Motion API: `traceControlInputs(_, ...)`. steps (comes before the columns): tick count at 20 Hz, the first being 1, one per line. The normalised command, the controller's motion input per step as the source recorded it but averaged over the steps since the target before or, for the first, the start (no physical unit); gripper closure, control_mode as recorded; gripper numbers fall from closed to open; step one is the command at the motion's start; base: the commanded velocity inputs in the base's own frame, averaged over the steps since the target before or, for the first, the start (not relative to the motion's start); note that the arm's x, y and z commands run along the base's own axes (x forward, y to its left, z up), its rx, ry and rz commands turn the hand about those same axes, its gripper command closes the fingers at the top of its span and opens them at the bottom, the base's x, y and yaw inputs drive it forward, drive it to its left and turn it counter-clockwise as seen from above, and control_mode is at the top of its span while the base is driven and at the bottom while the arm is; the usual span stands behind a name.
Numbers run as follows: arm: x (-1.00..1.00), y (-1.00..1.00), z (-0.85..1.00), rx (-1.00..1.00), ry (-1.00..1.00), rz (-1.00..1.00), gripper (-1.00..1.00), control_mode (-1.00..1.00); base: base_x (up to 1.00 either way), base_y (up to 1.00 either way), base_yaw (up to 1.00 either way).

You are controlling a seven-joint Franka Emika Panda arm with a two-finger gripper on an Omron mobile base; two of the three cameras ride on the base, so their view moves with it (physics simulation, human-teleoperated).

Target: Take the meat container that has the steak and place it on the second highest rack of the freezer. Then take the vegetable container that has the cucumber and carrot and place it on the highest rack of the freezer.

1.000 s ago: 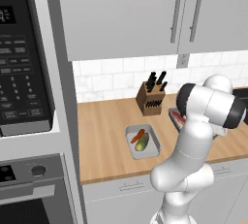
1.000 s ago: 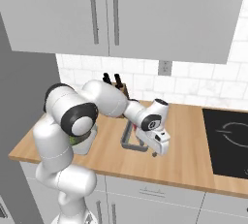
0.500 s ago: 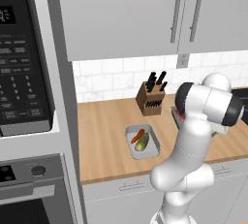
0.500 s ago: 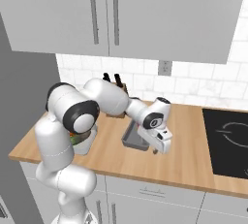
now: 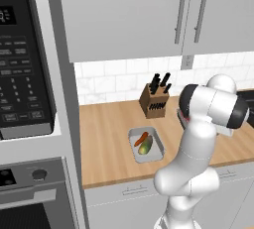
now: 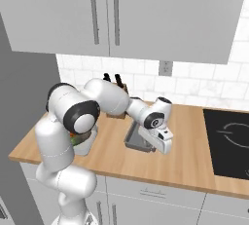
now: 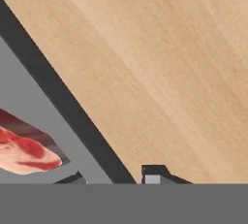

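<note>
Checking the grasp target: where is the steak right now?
The steak lies inside the grey meat container on the wooden counter, at the hand view's lower left, just left of the jaws.

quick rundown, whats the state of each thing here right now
gripper: low at the meat container's rim, one finger on each side of the wall; grip cannot be told
meat container: on the counter, not lifted
steak: lying flat inside it
vegetable container: on the counter, untouched
carrot: in that container, beside the cucumber
upper cabinets: doors shut
oven: door shut
</note>
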Motion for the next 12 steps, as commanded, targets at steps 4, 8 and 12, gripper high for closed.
traceControlInputs(4,-0.03,0.00,0.10,0.00,-0.02,0.00,1.00,-1.00,0.00,0.00,0.00)
traceControlInputs(8,-0.25,0.00,0.35,0.00,-0.10,0.00,1.00,-1.00,0.00,0.00,0.00)
traceControlInputs(12,-0.39,0.03,0.47,0.00,-0.16,0.02,1.00,-1.00,0.00,0.00,0.00)
